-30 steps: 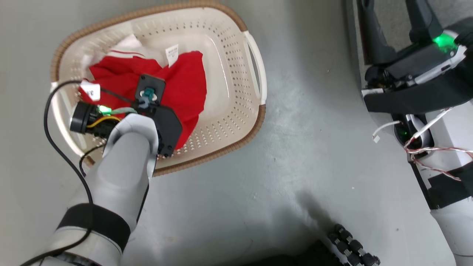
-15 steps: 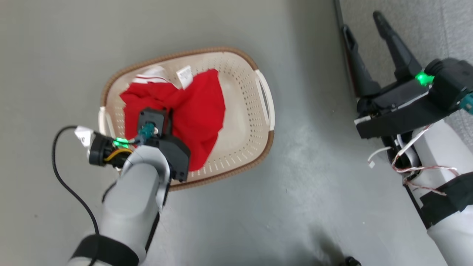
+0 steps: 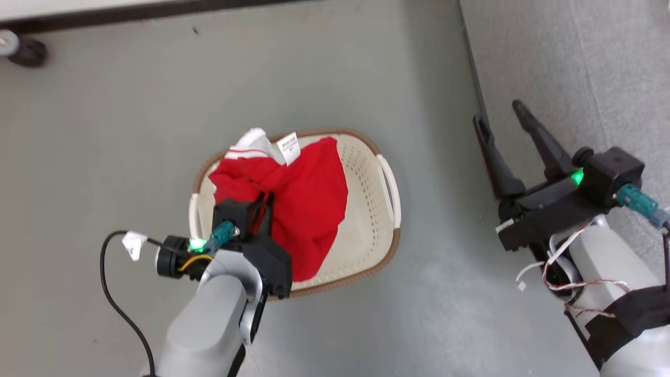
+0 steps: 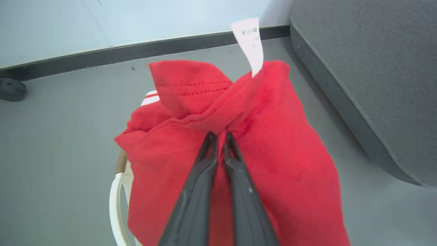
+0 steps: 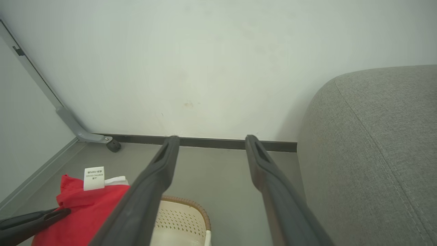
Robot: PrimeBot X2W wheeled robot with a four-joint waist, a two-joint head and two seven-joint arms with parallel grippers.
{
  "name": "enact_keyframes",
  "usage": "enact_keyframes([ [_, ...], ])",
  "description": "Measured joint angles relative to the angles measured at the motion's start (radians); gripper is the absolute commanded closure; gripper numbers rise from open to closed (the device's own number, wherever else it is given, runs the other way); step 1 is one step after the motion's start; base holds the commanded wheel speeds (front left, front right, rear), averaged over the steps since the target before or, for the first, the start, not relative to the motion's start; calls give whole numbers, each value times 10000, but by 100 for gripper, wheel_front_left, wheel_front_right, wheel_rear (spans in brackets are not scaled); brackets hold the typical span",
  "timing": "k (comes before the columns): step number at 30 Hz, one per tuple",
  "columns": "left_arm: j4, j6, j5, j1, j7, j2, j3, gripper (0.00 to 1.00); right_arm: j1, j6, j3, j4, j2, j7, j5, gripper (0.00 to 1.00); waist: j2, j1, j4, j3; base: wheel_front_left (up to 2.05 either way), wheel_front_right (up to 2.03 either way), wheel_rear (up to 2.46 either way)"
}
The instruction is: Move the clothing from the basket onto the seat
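Showing the lifting stage of the transfer. The left pincer point(image 4: 218, 134), pressed together on a gathered fold of the red garment point(image 3: 309, 209), holds it bunched above the laundry basket point(image 3: 369, 209) at the centre of the head view, lower folds hanging inside. This garment is not yet on the grey sofa point(image 3: 576, 63), upper right, so carrying across and release remain; whether more fabric lies beneath cannot be told. The right pincer point(image 3: 497, 112) stands spread and empty beside the sofa edge. The left wrist view resolves the pinch and the white care label point(image 4: 251, 44); the right wrist view adds the wall point(image 5: 205, 68) and a caster point(image 5: 113, 146).
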Motion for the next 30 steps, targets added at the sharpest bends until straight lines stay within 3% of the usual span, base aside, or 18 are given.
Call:
enact_keyframes([
  [14, -719, 58, -683, 1220, -84, 2, 73, 100, 1193, 0, -240, 451, 81, 0, 84, 0, 0, -1, 434, -1823, 0, 0, 0],
  [30, -2683, 82, -497, 2341, -84, 98, 1089, 100, 2248, 0, -435, 596, 366, 0, 75, 0, 0, 0, 1098, -3417, 0, 0, 0],
])
